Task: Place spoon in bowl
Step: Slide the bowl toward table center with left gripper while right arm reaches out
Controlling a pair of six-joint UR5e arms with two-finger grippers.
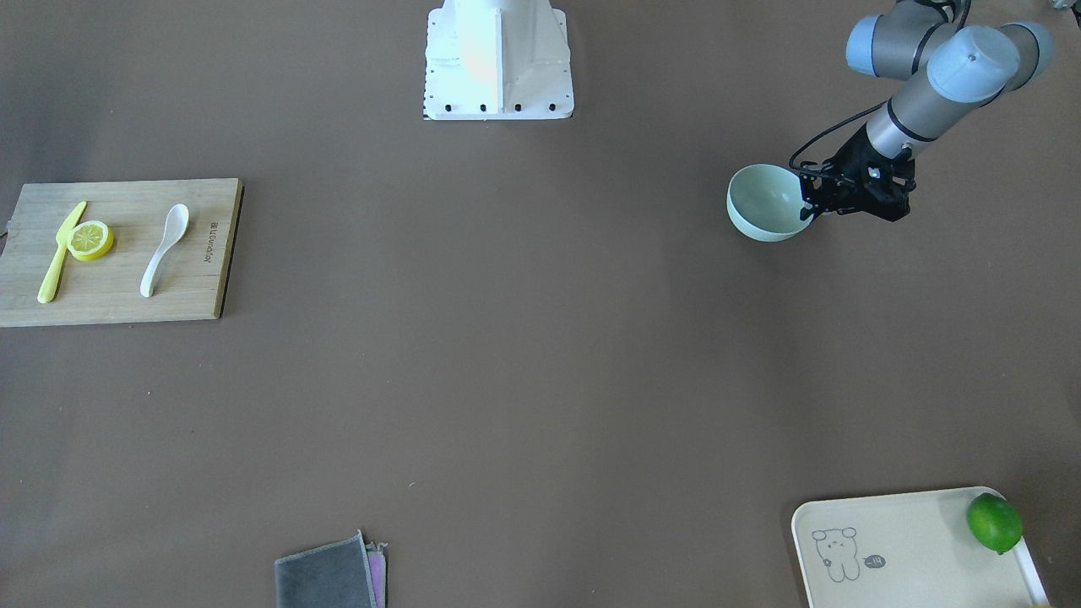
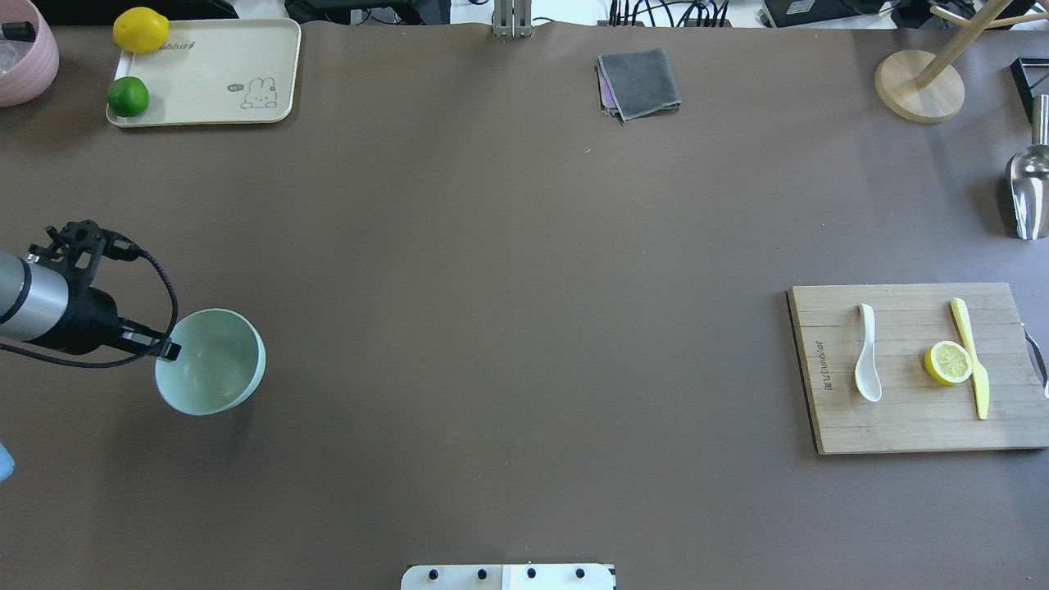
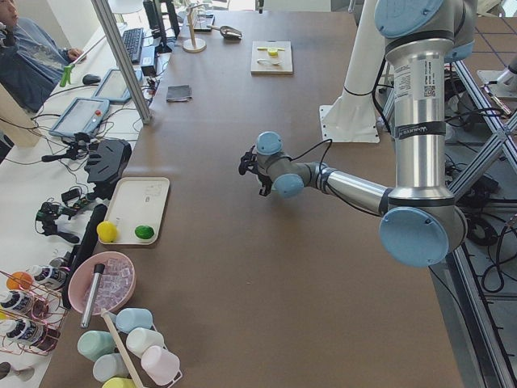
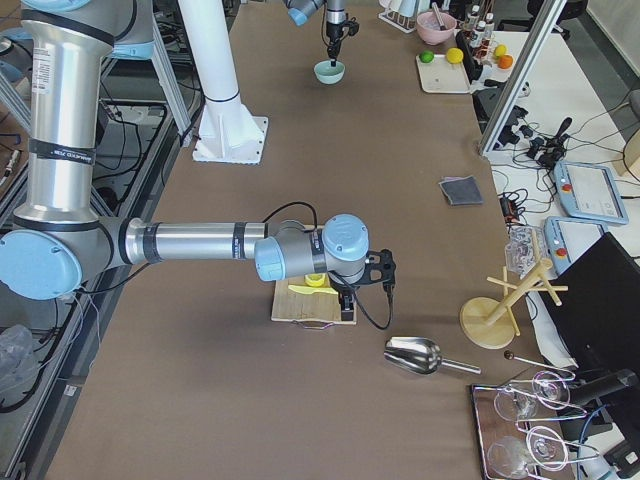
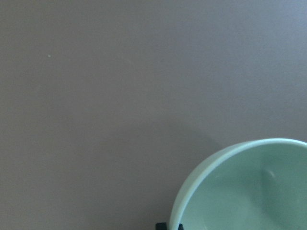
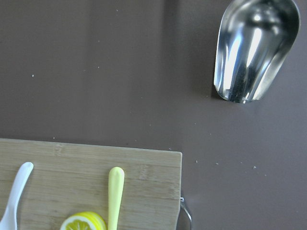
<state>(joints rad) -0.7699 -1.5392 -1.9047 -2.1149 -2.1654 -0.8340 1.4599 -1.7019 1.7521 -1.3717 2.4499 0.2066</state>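
Observation:
The pale mint-green bowl (image 2: 215,365) is on the robot's left side of the table; it also shows in the front view (image 1: 763,203) and the left wrist view (image 5: 249,191). My left gripper (image 2: 166,351) is shut on the bowl's rim, one finger inside and one outside, and the bowl looks slightly tilted. The white spoon (image 2: 867,354) lies on a wooden cutting board (image 2: 901,430) far to the robot's right, and shows in the right wrist view (image 6: 15,194). My right gripper (image 4: 347,296) hovers high near the board; I cannot tell whether it is open or shut.
A yellow knife (image 2: 971,359) and a lemon slice (image 2: 948,363) lie on the board beside the spoon. A metal scoop (image 2: 1028,192), a wooden stand (image 2: 918,86), a folded grey cloth (image 2: 639,82) and a tray (image 2: 205,82) with a lime and a lemon sit along the far edge.

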